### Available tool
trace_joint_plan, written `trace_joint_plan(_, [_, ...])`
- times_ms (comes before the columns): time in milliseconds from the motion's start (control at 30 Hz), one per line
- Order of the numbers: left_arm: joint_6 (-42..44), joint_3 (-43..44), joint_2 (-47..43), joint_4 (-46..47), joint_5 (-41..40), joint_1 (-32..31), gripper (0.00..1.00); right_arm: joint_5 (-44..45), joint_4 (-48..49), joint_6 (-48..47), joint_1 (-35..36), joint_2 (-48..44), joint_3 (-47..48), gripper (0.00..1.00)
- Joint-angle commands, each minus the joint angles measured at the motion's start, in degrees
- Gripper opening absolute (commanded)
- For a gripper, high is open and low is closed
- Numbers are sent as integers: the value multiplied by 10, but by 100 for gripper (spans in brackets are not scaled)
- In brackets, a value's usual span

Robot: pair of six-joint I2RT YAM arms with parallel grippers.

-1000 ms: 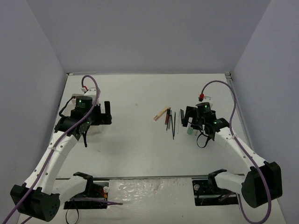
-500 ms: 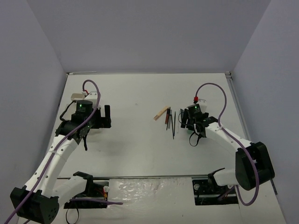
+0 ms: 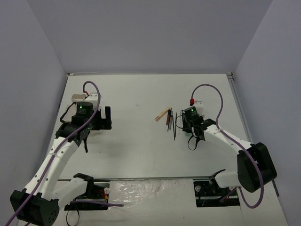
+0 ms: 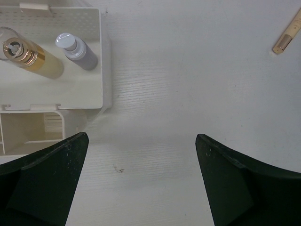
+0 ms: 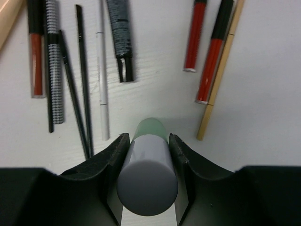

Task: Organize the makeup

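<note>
1. Done so far: two bottles lie in the white tray (image 4: 70, 92), side by side in its large compartment. One is an amber bottle with a gold cap (image 4: 33, 60), the other a small grey bottle (image 4: 79, 52).
2. In hand: the right claw (image 5: 147, 140) is clenched on a grey-capped green bottle (image 5: 148, 181), with both jaws pressed to its sides. This is well to the right of the tray. Whether the bottle is off the bench (image 3: 136, 150) I cannot tell.
3. Left to do: the rest of the makeup lies loose on the bench, well right of the tray. It includes red tubes (image 5: 194, 35), thin black pencils (image 5: 70, 94), a white pencil (image 5: 102, 70) and a tan wooden stick (image 5: 218, 80). None of these is in the tray.
4. The left claw (image 4: 141, 136) is released, jaws wide and holding nothing, and hangs just to the right of the tray.
5. My judgement is that the task is at an early stage: two pieces are in, one is gripped, and all the long thin pieces remain.
</note>
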Motion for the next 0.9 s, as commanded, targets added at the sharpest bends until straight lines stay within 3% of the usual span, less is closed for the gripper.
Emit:
trace_joint_plan(0, [7,12,-11,32,-8,0,97,53,-6,-16,72,-25,79,0])
trace_joint_plan(167, [7,12,-11,32,-7,0,97,59,0,-48,157,12,152,0])
trace_joint_plan(433, [7,11,-7,32,-9,4,97,-4,43,-150,265,188,294,0])
trace_joint_plan(633, [7,9,-9,32,-9,5,97,-67,72,-194,292,280,348,0])
trace_joint_plan(867, [8,10,-6,32,-9,7,97,-98,124,-214,303,308,325,4])
